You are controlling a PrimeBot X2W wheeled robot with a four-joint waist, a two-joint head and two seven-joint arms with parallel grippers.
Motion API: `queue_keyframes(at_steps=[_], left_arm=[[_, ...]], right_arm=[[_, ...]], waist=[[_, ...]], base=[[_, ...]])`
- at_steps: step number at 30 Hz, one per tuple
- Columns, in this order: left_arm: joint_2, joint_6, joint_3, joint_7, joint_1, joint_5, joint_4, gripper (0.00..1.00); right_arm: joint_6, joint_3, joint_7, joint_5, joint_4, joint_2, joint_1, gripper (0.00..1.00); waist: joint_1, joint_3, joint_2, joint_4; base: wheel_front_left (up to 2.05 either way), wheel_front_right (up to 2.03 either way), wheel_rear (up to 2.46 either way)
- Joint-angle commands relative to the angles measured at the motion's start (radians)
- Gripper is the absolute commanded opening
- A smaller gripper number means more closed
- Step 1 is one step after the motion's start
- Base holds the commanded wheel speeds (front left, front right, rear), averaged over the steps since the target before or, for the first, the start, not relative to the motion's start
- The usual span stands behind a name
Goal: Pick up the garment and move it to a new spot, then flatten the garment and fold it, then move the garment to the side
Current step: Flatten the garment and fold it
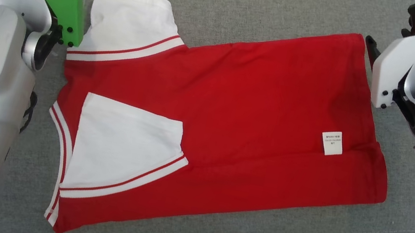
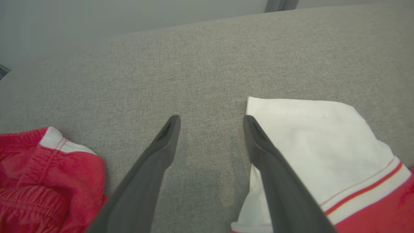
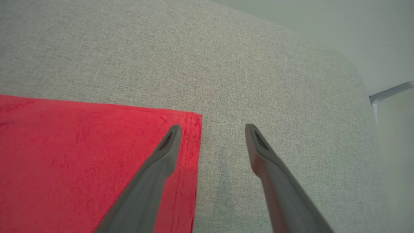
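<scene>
Fold in hand: red garment [image 1: 234,108] lies flat on the grey surface [image 1: 252,5], near sleeve [image 1: 122,140] tucked onto it; left gripper [image 2: 211,121] at its far sleeve [image 1: 131,13], right gripper [image 3: 210,129] over its far hem corner [image 3: 192,119], both jaws released, so next, likely, pinching that far edge.

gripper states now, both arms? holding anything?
Left gripper: open, empty, beside the white sleeve.
Right gripper: open, empty, at the red shirt corner.
</scene>
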Motion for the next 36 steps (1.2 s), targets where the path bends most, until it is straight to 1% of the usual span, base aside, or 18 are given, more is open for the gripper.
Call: queue_keyframes(at_steps=[1,5,10,15,16,17,18,19,20,25,28,30,32,36], left_arm=[[0.004,0.006,-0.008,0.013,-0.032,0.012,0.012,1.00],[-0.001,0.001,-0.018,0.045,-0.072,0.007,0.037,1.00],[-0.001,-0.004,-0.028,0.077,-0.104,0.006,0.057,1.00],[0.010,0.007,-0.037,0.093,-0.124,0.015,0.076,1.00],[0.009,0.010,-0.039,0.097,-0.126,0.014,0.081,0.96],[0.007,0.010,-0.041,0.104,-0.129,0.013,0.084,0.77],[0.004,0.011,-0.042,0.113,-0.129,0.008,0.089,0.41],[0.003,0.012,-0.046,0.118,-0.126,0.009,0.092,0.16],[-0.001,0.009,-0.045,0.121,-0.122,0.003,0.096,0.00],[-0.008,0.006,-0.051,0.116,-0.114,-0.003,0.106,0.00],[-0.034,0.012,-0.060,0.108,-0.106,-0.005,0.115,0.00],[-0.055,0.014,-0.063,0.098,-0.102,-0.010,0.120,0.00],[-0.074,0.018,-0.068,0.090,-0.096,-0.014,0.131,0.00],[-0.102,0.008,-0.066,0.080,-0.085,-0.030,0.154,0.00]], right_arm=[[-0.001,0.001,-0.009,0.004,0.011,0.003,-0.028,1.00],[-0.001,0.011,-0.034,0.001,0.047,0.027,-0.061,1.00],[-0.001,0.025,-0.059,0.005,0.082,0.027,-0.074,1.00],[-0.001,0.039,-0.074,0.010,0.110,0.021,-0.084,1.00],[-0.001,0.041,-0.076,0.011,0.114,0.018,-0.085,1.00],[-0.001,0.042,-0.079,0.012,0.117,0.016,-0.086,1.00],[-0.001,0.043,-0.081,0.013,0.120,0.013,-0.088,1.00],[-0.001,0.043,-0.081,0.015,0.122,0.012,-0.088,1.00],[-0.001,0.044,-0.083,0.016,0.124,0.011,-0.088,1.00],[-0.001,0.046,-0.086,0.021,0.134,0.007,-0.096,1.00],[-0.001,0.034,-0.105,0.017,0.130,-0.007,-0.096,1.00],[-0.001,0.005,-0.139,0.006,0.124,-0.012,-0.097,1.00],[-0.001,-0.019,-0.163,-0.006,0.127,-0.002,-0.089,1.00],[-0.001,-0.032,-0.169,-0.035,0.141,0.009,-0.081,1.00]], waist=[[-0.0001,0.071,-0.0001,-0.048],[-0.0001,0.089,-0.0001,-0.060],[-0.0001,0.096,-0.0001,-0.065],[-0.0001,0.098,-0.0001,-0.067],[-0.0001,0.099,-0.0001,-0.067],[-0.0001,0.100,-0.0001,-0.066],[-0.0001,0.102,-0.0001,-0.065],[-0.0001,0.103,-0.0001,-0.064],[-0.0001,0.104,-0.0001,-0.063],[-0.0001,0.104,-0.0001,-0.059],[-0.0001,0.103,-0.0001,-0.045],[-0.0001,0.101,-0.0001,-0.034],[-0.0001,0.096,-0.0001,-0.027],[-0.0001,0.085,-0.0001,-0.020]], base=[[0.00,0.00,0.00],[0.00,0.00,0.00],[0.00,0.00,0.00],[0.00,0.00,0.00],[0.00,0.00,0.00],[0.00,0.00,0.00],[0.00,0.00,0.00],[0.00,0.00,0.00],[0.00,0.00,0.00],[0.00,0.00,0.00],[0.00,0.00,0.00],[0.00,0.00,0.00],[0.00,0.00,0.00],[0.00,0.00,0.00]])
